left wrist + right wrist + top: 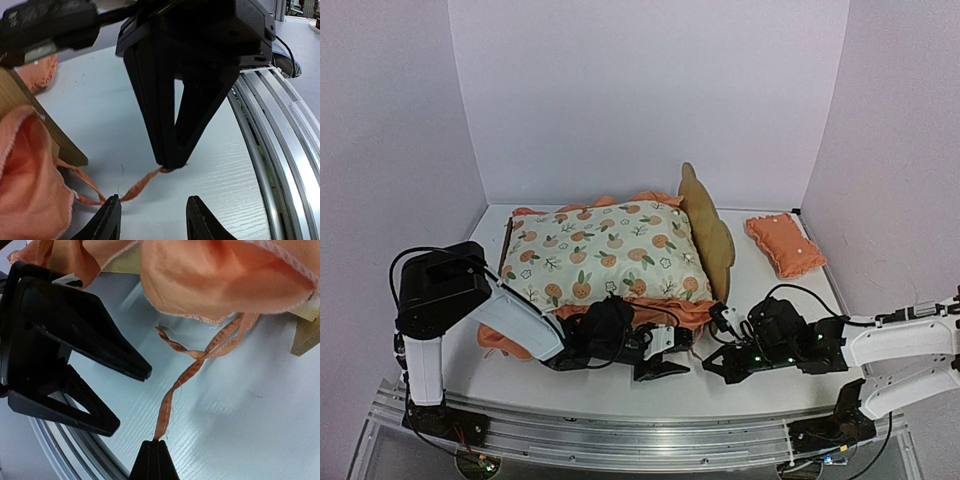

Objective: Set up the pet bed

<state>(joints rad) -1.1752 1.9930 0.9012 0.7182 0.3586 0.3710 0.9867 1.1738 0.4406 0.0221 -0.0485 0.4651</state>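
My right gripper (pixel 157 444) has its jaws pressed together on the end of a thin orange tie ribbon (pixel 172 390). The ribbon runs from my fingertips up to the ruffled edge of the mattress pad (pixel 605 250) and is twisted partway along with a second strand whose end is loose.

My left gripper (pixel 153 197) faces the right one just above the table, near the near edge. Its jaws are spread, with nothing between them. From the left wrist the ribbon hangs above the table just ahead of my left fingers (pixel 111 220) and rises to the pinched tip of the right jaws.

The pet bed (pixel 705 228) sits on the middle of the table, towards the far edge. Its scalloped plywood headboard stands upright at the right end. The orange-print pad lies puffed on top of it and covers most of the frame, and its orange ruffle spills over the near side, just beside both my grippers. Both wrist views show a corner of the light wooden frame under the ruffle.

A small orange pillow (pixel 785 243) lies apart from the bed, near the far right corner of the table.
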